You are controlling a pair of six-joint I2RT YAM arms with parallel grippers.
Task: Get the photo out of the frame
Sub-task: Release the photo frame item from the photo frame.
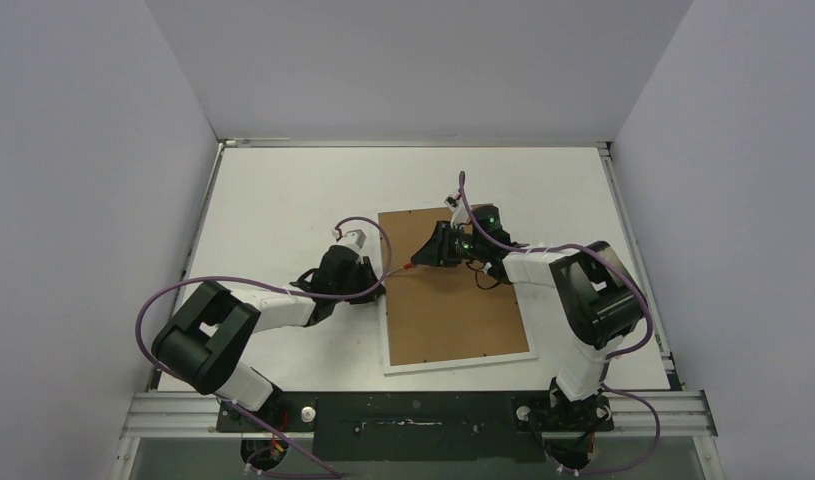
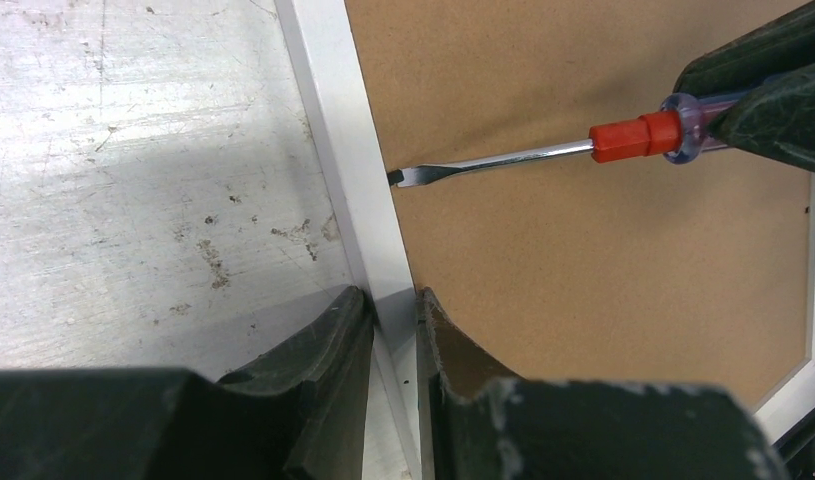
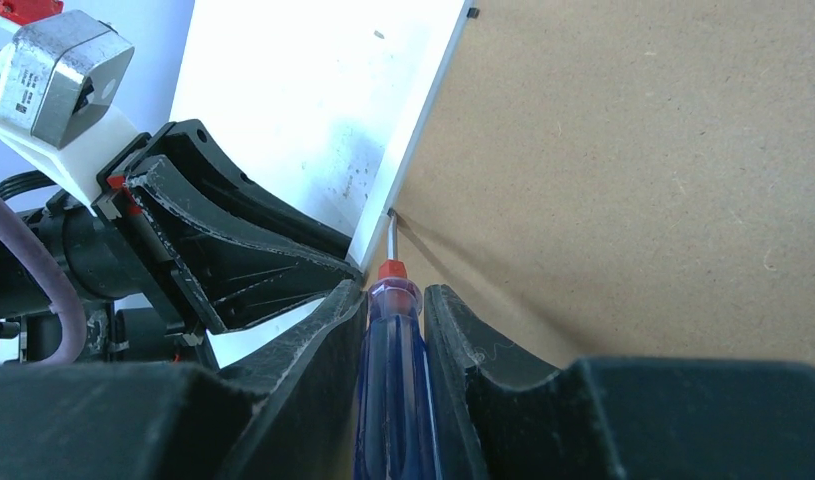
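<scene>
- The large, flat, rectangular frame (image 1: 463, 320) lies face down, right of centre on the scuffed white table (image 1: 283, 200). Its brown fibreboard back faces up, hiding the photo.
- The left gripper (image 2: 393, 300) is nearly closed, pinching the frame's narrow white left strip.
- The right gripper (image 3: 395, 295) clamps the translucent blue handle of a small red-collared screwdriver (image 2: 543, 155).
- The screwdriver's flat steel tip meets the board's left edge.

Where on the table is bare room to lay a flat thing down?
Widest bare patch: far-left table, between the left wall and the left arm. A bare strip lies beyond the frame. Crowded: its left border, where left gripper, right gripper and screwdriver meet.
</scene>
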